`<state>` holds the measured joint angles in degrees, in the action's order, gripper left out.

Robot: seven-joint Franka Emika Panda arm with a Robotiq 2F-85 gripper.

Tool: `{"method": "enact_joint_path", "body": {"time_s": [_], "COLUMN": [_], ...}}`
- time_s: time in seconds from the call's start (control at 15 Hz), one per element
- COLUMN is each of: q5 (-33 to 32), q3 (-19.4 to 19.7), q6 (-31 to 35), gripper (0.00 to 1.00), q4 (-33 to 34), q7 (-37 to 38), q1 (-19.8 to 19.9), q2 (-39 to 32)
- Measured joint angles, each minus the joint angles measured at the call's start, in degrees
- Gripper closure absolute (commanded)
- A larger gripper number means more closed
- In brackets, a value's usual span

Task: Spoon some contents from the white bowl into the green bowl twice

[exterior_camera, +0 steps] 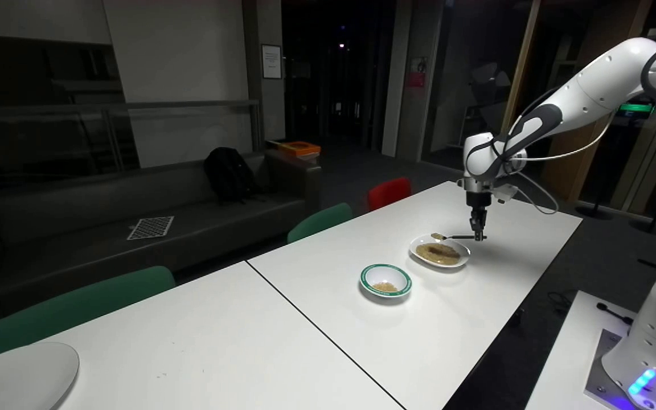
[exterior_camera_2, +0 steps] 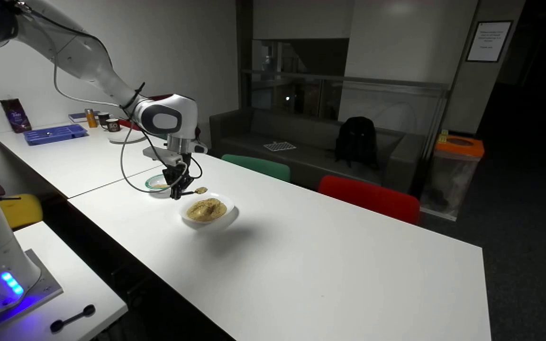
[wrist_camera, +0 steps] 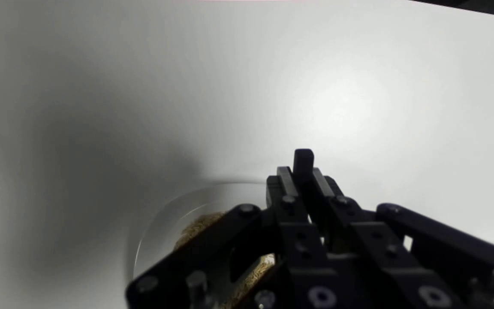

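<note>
White table (exterior_camera: 322, 273), left to right in an exterior view: green bowl (exterior_camera: 385, 274), green-banded rim, a little tan grain (exterior_camera: 385, 287) inside, stood between the long edges; white bowl (exterior_camera: 465, 252), shallow, stood nearer the far short edge, heaped with tan-brown contents (exterior_camera: 433, 256), darker mid-heap; spoon (exterior_camera: 458, 237), dark-handled, tan-loaded, hung above; gripper (exterior_camera: 478, 234) pinched its handle.

The pincer (wrist_camera: 302, 174) clasps a black spoon handle (wrist_camera: 303, 157) between two fingers, its end projecting past the fingertips. Below the pincer and, in the wrist view, to its left lies the white bowl (wrist_camera: 156, 229), partly hidden; tan-brown contents (wrist_camera: 196, 227) show beside it. Tabletop (wrist_camera: 230, 86) extends beyond the fingertips, a shadow (wrist_camera: 92, 154) darkening the pincer's left.
</note>
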<state>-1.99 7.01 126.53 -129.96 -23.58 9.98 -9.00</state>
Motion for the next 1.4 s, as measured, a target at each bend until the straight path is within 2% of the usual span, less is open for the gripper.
{"method": "enact_joint_path", "body": {"time_s": [0.53, 0.93, 1.4], "q5": [1.0, 1.1, 4.0], "q3": [1.4, 1.4, 1.4], "q6": [4.2, 4.5, 4.5], "gripper": [0.97, 0.97, 0.97], "q4": [-5.5, -7.5, -9.5], "q7": [-4.5, -5.6, -9.3], "q1": [0.7, 0.5, 0.4], "q2": [5.8, 8.1, 11.3]}}
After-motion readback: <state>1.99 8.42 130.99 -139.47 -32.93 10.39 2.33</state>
